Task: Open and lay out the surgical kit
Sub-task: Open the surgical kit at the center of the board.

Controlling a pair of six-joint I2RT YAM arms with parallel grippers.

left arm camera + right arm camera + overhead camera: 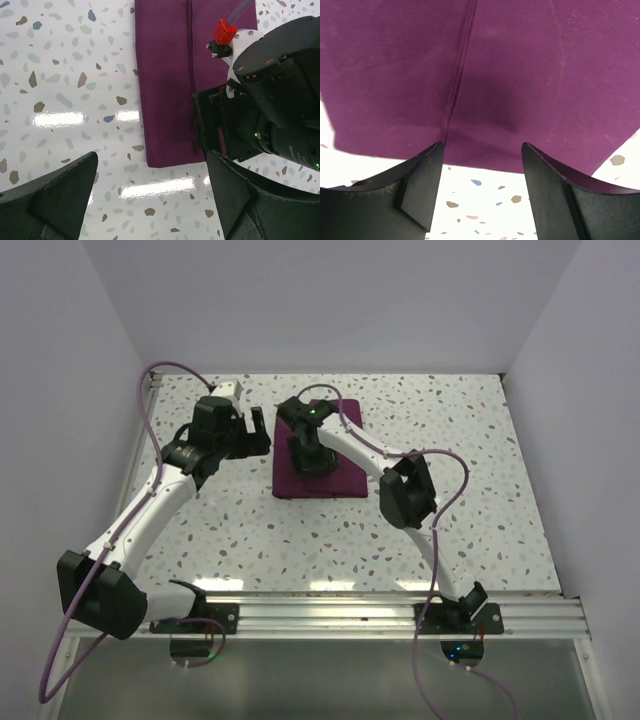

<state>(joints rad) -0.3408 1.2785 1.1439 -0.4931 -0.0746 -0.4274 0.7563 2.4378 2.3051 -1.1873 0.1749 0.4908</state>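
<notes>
- The dark purple cloth wrap (pixel 345 480) lies flat on the speckled counter (pixel 460 460). It sits near the middle, a bit toward the back.
- The wrap is folded shut. A long straight seam runs down the cloth.
- The right claw (pixel 482 150) is right over the wrap and points down at it, close to one edge of the cloth.
- Its two fingers (pixel 420 185) are partly apart. The edge of the cloth and a bit of counter show in the gap between them. I see no cloth pinched in there.
- I cannot tell if the finger tips touch the cloth.
- The left claw (pixel 150 165) is just beside the wrap, on its left side, over the counter.
- Its fingers are spread very wide. It holds nothing. A corner of the wrap shows in the space between them.
- The two claws are near each other.
</notes>
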